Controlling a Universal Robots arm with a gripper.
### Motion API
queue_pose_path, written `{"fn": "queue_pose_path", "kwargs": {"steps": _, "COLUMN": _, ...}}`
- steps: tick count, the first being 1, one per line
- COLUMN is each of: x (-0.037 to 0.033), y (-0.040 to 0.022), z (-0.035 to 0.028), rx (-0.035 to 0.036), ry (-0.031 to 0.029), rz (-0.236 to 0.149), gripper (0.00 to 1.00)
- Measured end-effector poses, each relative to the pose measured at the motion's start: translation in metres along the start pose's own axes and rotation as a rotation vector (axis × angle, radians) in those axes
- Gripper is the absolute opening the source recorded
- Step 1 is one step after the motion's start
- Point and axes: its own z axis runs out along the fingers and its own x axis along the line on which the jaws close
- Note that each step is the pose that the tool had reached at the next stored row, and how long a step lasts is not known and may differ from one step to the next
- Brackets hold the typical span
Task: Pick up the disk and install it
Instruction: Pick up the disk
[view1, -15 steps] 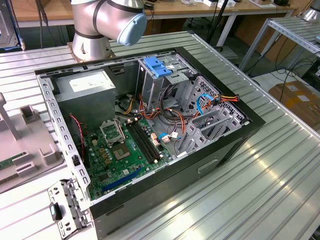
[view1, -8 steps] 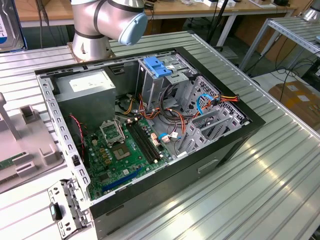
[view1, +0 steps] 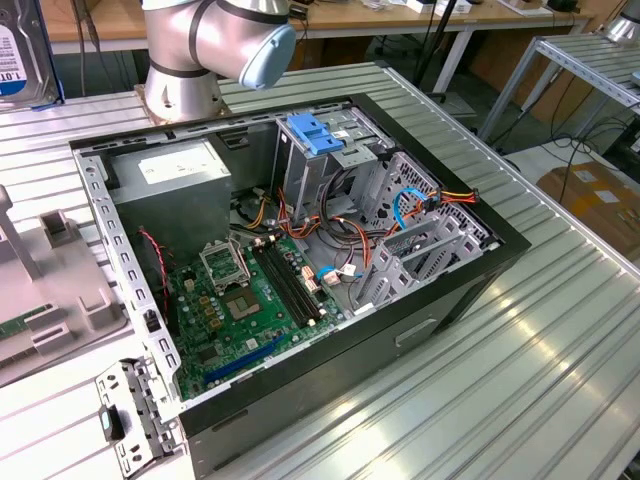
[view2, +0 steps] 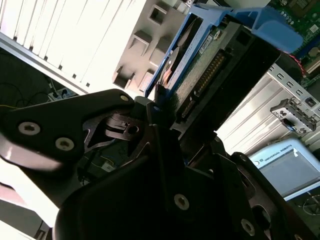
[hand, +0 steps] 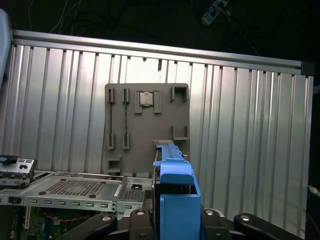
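Observation:
The disk (view1: 12, 60) shows at the exterior view's far left top edge, its white label with a blue band facing the camera and a blue rail along its side. In the second wrist view my gripper (view2: 165, 102) is shut on the disk (view2: 210, 70), whose connector edge and blue rails show between the black fingers (view2: 150, 125). In the first wrist view the disk's blue rail (hand: 176, 195) stands edge-on, rising from my gripper (hand: 175, 222). The disk hangs above a grey fixture tray (hand: 145, 125), apart from it.
An open computer case (view1: 440, 300) lies on the ribbed metal table (view1: 560, 360). Inside are a motherboard (view1: 240, 300), a grey power supply (view1: 170, 175), a drive cage with a light-blue bracket (view1: 315, 130) and loose cables. The arm's base (view1: 200, 50) stands behind the case.

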Motion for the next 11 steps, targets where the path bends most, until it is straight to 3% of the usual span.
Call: {"fn": "queue_pose_path", "kwargs": {"steps": 11, "x": 0.0102, "y": -0.0056, "z": -0.0003, "rx": -0.0002, "ry": 0.0001, "rz": 0.0, "gripper": 0.36}}
